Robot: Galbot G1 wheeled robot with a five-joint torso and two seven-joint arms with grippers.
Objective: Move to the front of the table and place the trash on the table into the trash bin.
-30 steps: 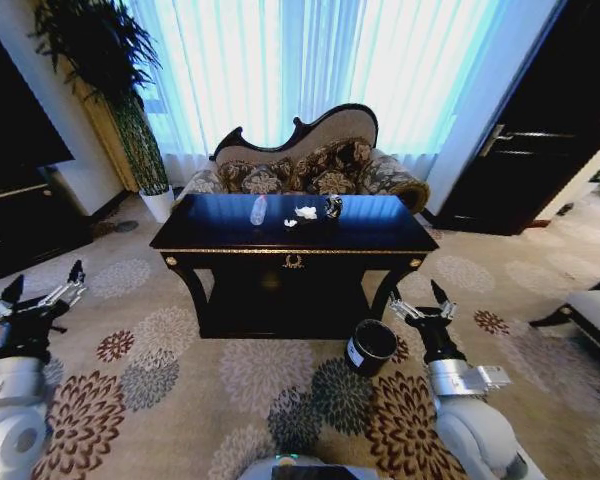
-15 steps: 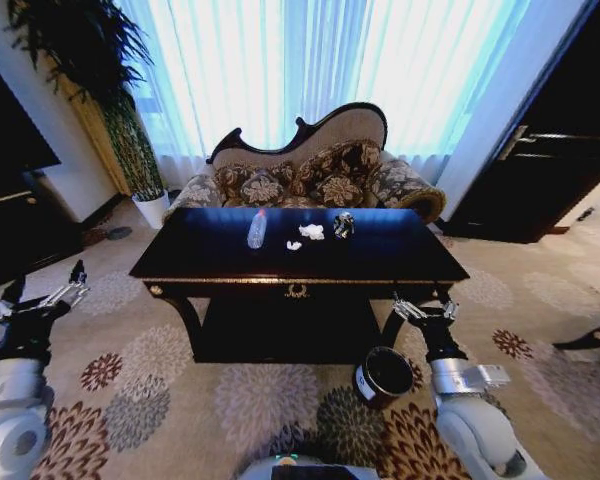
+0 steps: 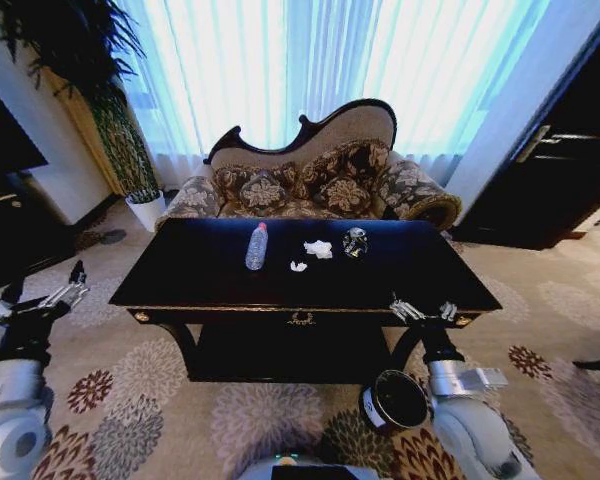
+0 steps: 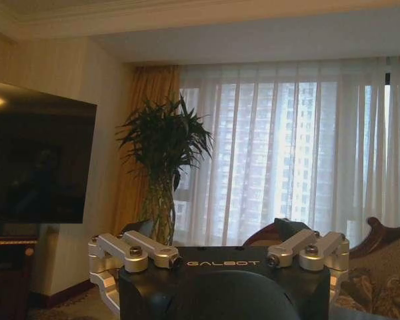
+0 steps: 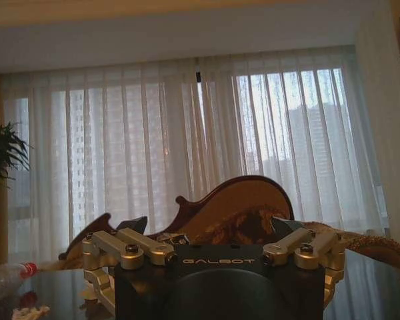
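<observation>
One dark glossy wooden surface with gold trim [image 3: 230, 285] carries four loose things. Two are wrinkly white paper wads: a larger one [image 3: 319, 248] and a smaller one [image 3: 297, 266]. One is a shiny clear crumpled plastic piece [image 3: 355, 241]. One is a clear plastic bottle with a red cap [image 3: 257, 246], lying flat. On the patterned carpet stands one round dark brown bin with a pale rim [image 3: 393, 401]. Behind the surface there is one carved sofa with patterned cushions [image 3: 310, 170], and one tall potted plant [image 3: 100, 90].
</observation>
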